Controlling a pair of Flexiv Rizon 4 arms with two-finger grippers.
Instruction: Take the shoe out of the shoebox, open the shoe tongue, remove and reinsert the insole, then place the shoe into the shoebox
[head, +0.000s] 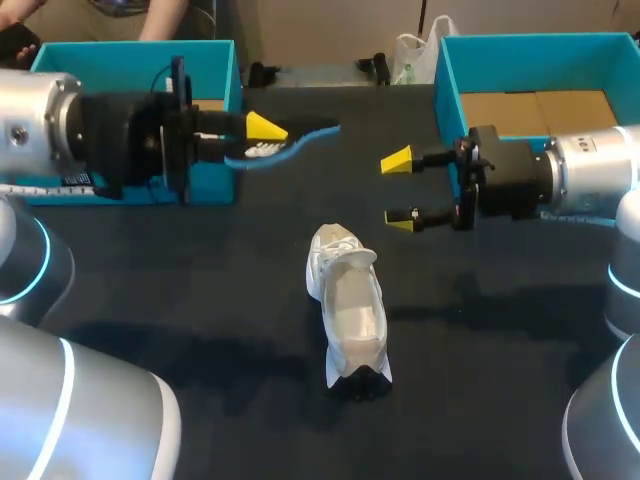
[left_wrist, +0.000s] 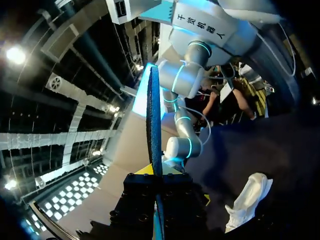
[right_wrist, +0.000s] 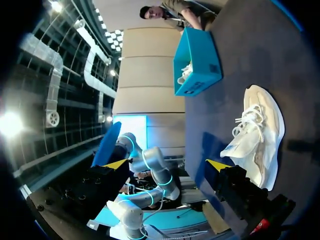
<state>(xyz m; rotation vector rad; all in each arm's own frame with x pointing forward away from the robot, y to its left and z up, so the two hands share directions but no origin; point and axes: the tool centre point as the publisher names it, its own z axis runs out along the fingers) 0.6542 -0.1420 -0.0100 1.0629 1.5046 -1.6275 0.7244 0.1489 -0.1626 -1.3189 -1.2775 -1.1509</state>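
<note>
A white shoe stands on its sole near the middle of the dark table, outside both boxes. It lies roughly along the 12-to-6 line with its opening facing up. Nothing touches it.

The blue insole is out of the shoe and off the table. It is pinched near its middle in our left gripper, at about 11 o'clock from the shoe, and its free end points toward the table's middle. In the left wrist view the insole shows edge-on. It rises straight out ahead of the gripper, whose fingers are closed against it from both sides, and the shoe sits off to one side below.

Our right gripper hangs at about 1 o'clock from the shoe with its yellow tips spread apart and nothing between them. In its own wrist view the gripper is open, with the shoe beside it on the table.

A teal left box sits at 10 o'clock, behind our left arm. The right wrist view shows something white inside this box. A teal right box sits at 2 o'clock.
</note>
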